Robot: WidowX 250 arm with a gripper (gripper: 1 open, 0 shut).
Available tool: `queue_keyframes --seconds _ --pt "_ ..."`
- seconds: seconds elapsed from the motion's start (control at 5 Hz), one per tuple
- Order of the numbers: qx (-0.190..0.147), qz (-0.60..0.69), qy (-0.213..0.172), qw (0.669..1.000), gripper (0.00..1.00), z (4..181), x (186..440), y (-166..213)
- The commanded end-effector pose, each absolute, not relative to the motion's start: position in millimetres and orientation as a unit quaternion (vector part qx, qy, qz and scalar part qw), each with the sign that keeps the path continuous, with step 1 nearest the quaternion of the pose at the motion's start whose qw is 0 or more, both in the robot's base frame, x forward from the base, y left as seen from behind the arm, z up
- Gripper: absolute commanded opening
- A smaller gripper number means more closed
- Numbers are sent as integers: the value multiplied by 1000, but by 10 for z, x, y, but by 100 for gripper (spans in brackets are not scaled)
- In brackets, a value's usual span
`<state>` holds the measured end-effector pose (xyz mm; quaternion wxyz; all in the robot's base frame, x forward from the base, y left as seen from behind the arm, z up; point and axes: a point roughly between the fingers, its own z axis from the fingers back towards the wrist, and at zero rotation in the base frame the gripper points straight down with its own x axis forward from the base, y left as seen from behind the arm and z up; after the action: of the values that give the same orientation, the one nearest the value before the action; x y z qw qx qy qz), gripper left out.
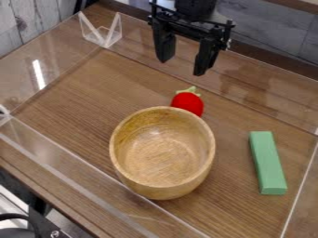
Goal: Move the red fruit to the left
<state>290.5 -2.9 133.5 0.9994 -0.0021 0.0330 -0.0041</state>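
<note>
The red fruit (188, 101) is small with a little green top, lying on the wooden table just behind the rim of the wooden bowl (163, 152). My gripper (183, 59) hangs above and slightly behind the fruit, pointing down, its two black fingers spread apart with nothing between them. It does not touch the fruit.
A green rectangular block (266, 162) lies right of the bowl. Clear acrylic walls (37, 74) fence the table on all sides, and a clear bracket (99, 31) stands at the back left. Bare wood shows left of the fruit and bowl.
</note>
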Motion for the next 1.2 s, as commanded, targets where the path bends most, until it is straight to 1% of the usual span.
queue_keyframes --seconds 0.0,0.2,0.4,0.6,1.0 --pt "-3 27 32 999 100 1161 2915 7" --pt "-9 70 22 997 100 905 2969 21" --pt "-18 95 3 995 100 842 3109 -43" --pt "-23 116 -12 993 100 838 3234 -76" --pt "-25 107 -27 994 100 730 3178 12"
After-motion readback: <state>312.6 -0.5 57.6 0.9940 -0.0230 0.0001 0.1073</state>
